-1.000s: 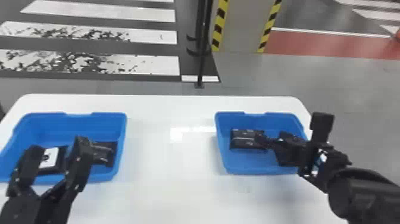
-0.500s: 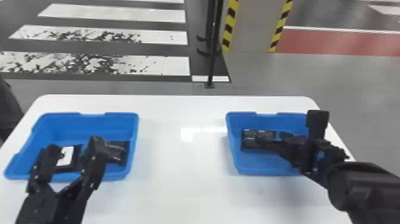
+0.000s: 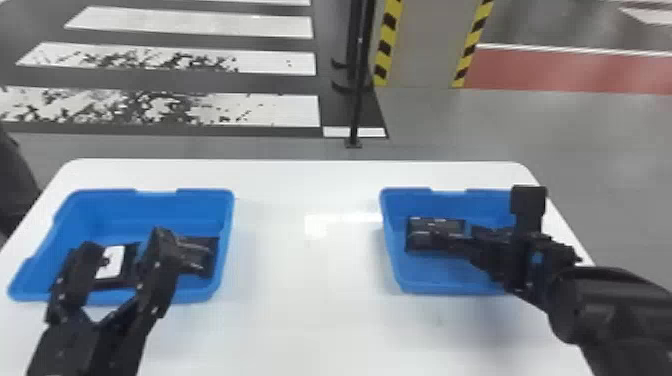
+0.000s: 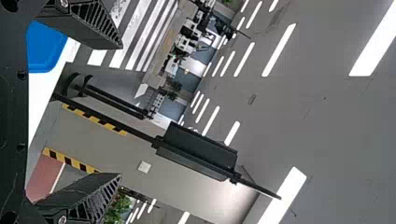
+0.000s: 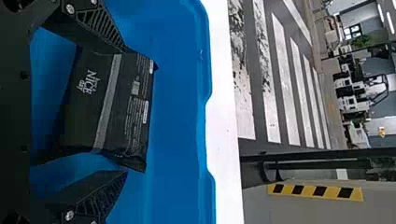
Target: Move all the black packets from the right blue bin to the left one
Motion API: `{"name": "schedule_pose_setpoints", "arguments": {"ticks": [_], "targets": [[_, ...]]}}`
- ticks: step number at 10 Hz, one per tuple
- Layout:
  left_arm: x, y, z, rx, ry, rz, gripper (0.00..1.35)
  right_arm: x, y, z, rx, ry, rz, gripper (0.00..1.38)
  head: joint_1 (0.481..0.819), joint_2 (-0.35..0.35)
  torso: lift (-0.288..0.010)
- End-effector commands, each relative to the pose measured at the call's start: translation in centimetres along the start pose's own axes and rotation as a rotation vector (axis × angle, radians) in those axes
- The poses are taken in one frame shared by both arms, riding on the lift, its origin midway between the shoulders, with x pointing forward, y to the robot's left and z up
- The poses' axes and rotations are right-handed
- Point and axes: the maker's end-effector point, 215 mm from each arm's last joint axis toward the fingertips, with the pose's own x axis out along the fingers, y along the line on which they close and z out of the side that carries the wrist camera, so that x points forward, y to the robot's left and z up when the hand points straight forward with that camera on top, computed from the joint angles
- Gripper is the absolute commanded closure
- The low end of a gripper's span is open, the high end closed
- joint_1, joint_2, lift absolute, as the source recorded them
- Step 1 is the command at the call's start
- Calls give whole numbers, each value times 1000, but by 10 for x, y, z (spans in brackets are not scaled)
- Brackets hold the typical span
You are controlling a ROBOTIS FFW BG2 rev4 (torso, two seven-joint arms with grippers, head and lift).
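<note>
Black packets: two in the left blue bin, at least one in the right blue bin. Left gripper gapes, empty; right gripper gapes around one, ungripped.

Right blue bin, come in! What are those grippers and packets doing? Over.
Right gripper open in the right bin, black packet between its fingers, seemingly not clamped. Left gripper open over the left bin. In the way: bin walls.

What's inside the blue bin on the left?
The left bin holds a black packet with a white label, and more black packaging near its right side. Whatever lies behind the left gripper can't be seen.
</note>
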Motion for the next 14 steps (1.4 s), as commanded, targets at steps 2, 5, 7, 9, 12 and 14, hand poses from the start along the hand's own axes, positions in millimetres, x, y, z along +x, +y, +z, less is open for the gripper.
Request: {"name": "schedule_pose_setpoints", "arguments": {"ticks": [2, 5, 7, 9, 12, 14], "targets": [[0, 0, -3, 1, 9, 1, 53, 12, 6, -6, 7, 45, 31, 415, 695, -102, -140], [-1, 4, -3, 4, 8, 7, 62, 21, 30, -17, 37, 75, 105, 1136, 695, -75, -140], [-2, 6, -4, 4, 10, 13, 71, 20, 39, -16, 41, 77, 125, 1170, 695, -56, -140], [-2, 8, -5, 6, 12, 15, 82, 12, 57, -8, 42, 44, 164, 1184, 695, -45, -140], [-2, 8, 3, 9, -14, 20, 90, -34, 39, -4, 84, -18, 138, 1184, 695, -33, -140], [-4, 11, 3, 6, -15, 33, 99, -59, 37, 23, 73, -85, 133, 1184, 695, -58, -140]]}}
